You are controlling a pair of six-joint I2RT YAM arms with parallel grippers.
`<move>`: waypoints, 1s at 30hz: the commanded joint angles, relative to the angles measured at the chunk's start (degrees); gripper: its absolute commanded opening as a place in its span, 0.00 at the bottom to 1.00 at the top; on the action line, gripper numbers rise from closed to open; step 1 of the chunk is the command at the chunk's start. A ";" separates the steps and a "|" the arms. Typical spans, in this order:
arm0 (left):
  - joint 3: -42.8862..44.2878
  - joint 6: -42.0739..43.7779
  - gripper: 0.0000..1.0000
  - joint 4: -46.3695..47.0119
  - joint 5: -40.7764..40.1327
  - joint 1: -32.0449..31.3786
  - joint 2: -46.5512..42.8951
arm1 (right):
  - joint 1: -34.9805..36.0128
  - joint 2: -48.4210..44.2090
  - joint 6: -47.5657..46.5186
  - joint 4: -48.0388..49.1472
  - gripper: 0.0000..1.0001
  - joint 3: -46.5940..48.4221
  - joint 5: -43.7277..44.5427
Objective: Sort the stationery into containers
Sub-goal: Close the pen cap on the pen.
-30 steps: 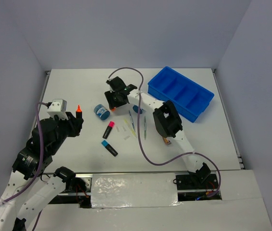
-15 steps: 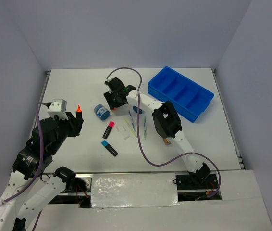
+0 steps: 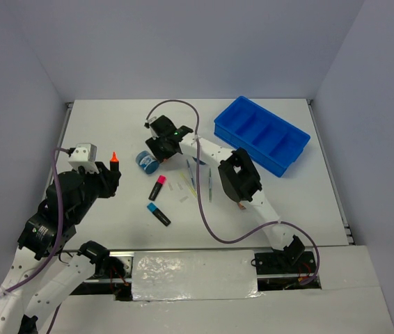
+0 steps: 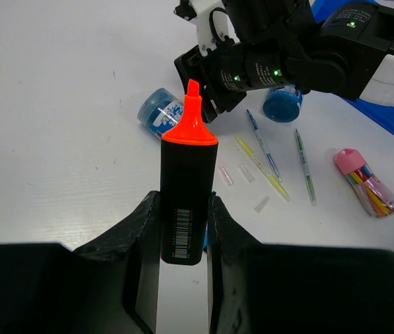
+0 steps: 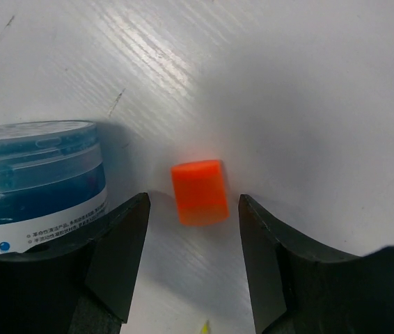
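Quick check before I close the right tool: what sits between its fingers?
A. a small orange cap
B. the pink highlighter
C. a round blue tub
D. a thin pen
A: the right wrist view shows the small orange cap lying between the open fingers of the right tool, with the blue tub off to one side, outside the gap.

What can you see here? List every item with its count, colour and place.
tray: one, blue, four compartments, far right of table.
tubs: two, blue, mid-table near right gripper.
highlighters: three, black; orange highlighter uncapped in left gripper, pink-capped one and blue-capped one mid-table.
pens: three, blue, yellow, green, mid-table.
white pieces: three, beside pens.
cylinder: one, pink, right of pens.
cap: one, orange, between right gripper's fingers.
left gripper: shut on orange highlighter.
right gripper: open, straddling cap.
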 commanded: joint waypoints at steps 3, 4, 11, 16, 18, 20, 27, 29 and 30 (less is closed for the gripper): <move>0.28 1.58 0.00 2.39 0.57 -0.21 -0.44 | 1.19 -0.08 -2.39 0.67 0.60 -0.13 1.16; 0.28 1.58 0.00 2.39 0.57 -0.21 -0.53 | 1.10 -0.08 -2.39 0.58 0.59 -0.04 1.16; 0.28 1.58 0.00 2.39 0.57 -0.21 -0.44 | 1.10 0.71 -2.39 -0.21 0.43 0.66 2.21; 0.28 1.58 0.00 2.39 0.57 -0.21 -0.27 | 1.01 0.71 -2.39 -0.57 0.30 1.28 2.83; 0.28 1.58 0.00 2.39 0.75 -0.21 -0.27 | 0.93 -0.51 -1.69 0.74 0.28 0.05 2.92; 0.28 1.58 0.00 2.48 0.75 -0.21 -0.09 | 0.84 -2.36 -0.99 2.33 0.28 -3.20 2.48; 0.20 1.75 0.00 2.57 1.19 -0.21 0.26 | -0.39 -13.33 5.59 9.45 0.30 -11.20 6.08; 0.20 1.75 0.00 2.66 1.36 -0.21 0.35 | -0.74 -15.10 6.83 10.59 0.30 -12.87 7.22; 0.20 1.84 0.00 2.57 1.45 -0.21 0.26 | -0.74 -15.98 7.88 10.86 0.30 -13.40 7.49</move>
